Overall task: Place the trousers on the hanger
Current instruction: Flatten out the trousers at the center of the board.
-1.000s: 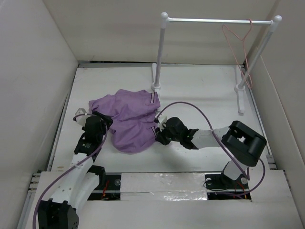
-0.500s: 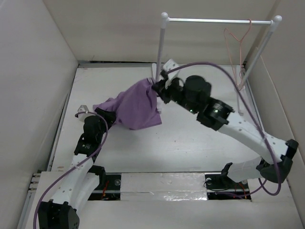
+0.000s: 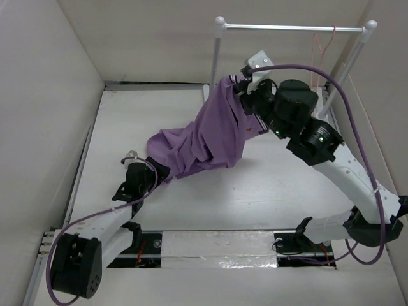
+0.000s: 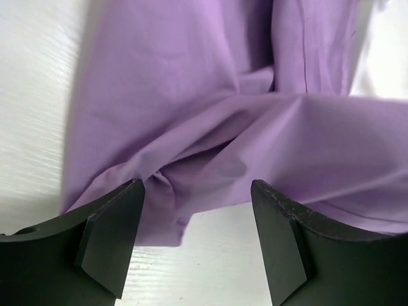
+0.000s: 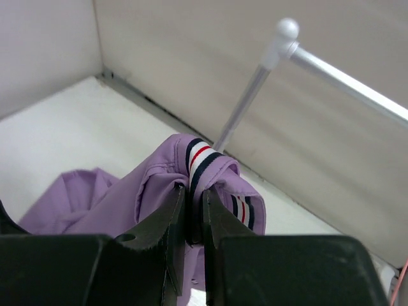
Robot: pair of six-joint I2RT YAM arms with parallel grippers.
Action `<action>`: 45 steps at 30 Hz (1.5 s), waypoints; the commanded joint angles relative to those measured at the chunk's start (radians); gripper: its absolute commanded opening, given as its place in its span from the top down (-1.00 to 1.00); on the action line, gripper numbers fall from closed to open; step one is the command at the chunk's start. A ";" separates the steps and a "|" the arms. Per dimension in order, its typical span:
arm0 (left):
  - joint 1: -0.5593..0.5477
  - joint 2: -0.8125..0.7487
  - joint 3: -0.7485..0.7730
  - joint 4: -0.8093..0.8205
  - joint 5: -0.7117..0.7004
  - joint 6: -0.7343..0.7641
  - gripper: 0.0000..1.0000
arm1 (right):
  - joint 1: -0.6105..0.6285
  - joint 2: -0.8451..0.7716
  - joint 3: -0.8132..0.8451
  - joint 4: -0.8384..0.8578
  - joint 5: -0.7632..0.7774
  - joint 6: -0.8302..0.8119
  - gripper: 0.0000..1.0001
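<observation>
I hold the light purple cloth trousers [image 3: 204,137] up by the striped edge [image 5: 199,156] in my clenched right gripper [image 5: 194,191] near twelve o'clock, left gripper [image 4: 197,236] released at eight, thin pink-red wire hanger [image 3: 333,35] at one o'clock not yet loaded.

The jaws of the left gripper [image 4: 196,191] are spread wide. The crumpled trousers [image 4: 210,115] lie just ahead. One fold dips between the tips over the white table [image 4: 217,274].
</observation>
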State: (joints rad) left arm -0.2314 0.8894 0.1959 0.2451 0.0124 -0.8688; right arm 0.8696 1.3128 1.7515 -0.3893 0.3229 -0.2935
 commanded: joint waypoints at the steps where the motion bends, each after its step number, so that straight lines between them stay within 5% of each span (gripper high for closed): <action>1: -0.052 0.112 0.019 0.131 0.009 0.016 -0.32 | -0.006 0.012 0.034 0.024 0.022 -0.029 1.00; 7: -0.103 0.250 0.117 0.128 -0.189 -0.002 -0.34 | -0.006 0.017 0.059 0.015 0.015 -0.032 1.00; 8: -0.103 0.269 0.147 0.125 -0.218 -0.004 -0.16 | -0.006 0.014 0.066 0.010 0.012 -0.032 1.00; 9: -0.103 0.285 0.155 0.135 -0.223 -0.009 0.39 | -0.006 0.011 0.071 -0.003 0.010 -0.033 1.00; 12: -0.017 0.351 0.178 0.198 -0.160 -0.041 1.00 | -0.006 -0.030 0.051 -0.008 0.007 -0.035 1.00; 16: 0.075 0.393 0.263 0.201 -0.108 -0.061 1.00 | -0.006 -0.104 -0.035 -0.033 0.022 -0.038 1.00; 20: 0.124 0.309 0.474 0.015 -0.168 -0.049 1.00 | 0.003 -0.155 -0.066 -0.043 0.016 -0.045 1.00; 23: 0.164 0.273 0.774 -0.143 -0.213 0.016 1.00 | 0.012 -0.144 0.052 -0.112 -0.034 -0.058 1.00; 26: 0.173 0.331 1.246 -0.309 -0.255 0.121 1.00 | 0.054 -0.135 0.197 -0.167 -0.131 -0.049 1.00; 30: 0.173 0.466 1.563 -0.486 -0.184 0.206 1.00 | 0.163 -0.144 0.273 -0.217 -0.073 -0.049 1.00; 32: 0.173 0.494 1.527 -0.439 -0.113 0.212 1.00 | 0.163 -0.170 0.212 -0.211 0.012 -0.036 1.00; 37: 0.080 0.675 1.370 -0.444 -0.078 0.292 0.35 | 0.149 -0.348 -0.203 -0.077 0.189 0.037 1.00; 45: -0.034 0.818 1.322 -0.477 -0.139 0.384 -0.33 | -0.001 -0.471 -0.409 -0.102 0.219 0.091 1.00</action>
State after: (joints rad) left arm -0.2527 1.8336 1.5295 -0.1867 -0.0875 -0.5442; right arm 0.9123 0.9028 1.3510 -0.5728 0.4786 -0.2272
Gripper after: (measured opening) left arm 0.647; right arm 0.156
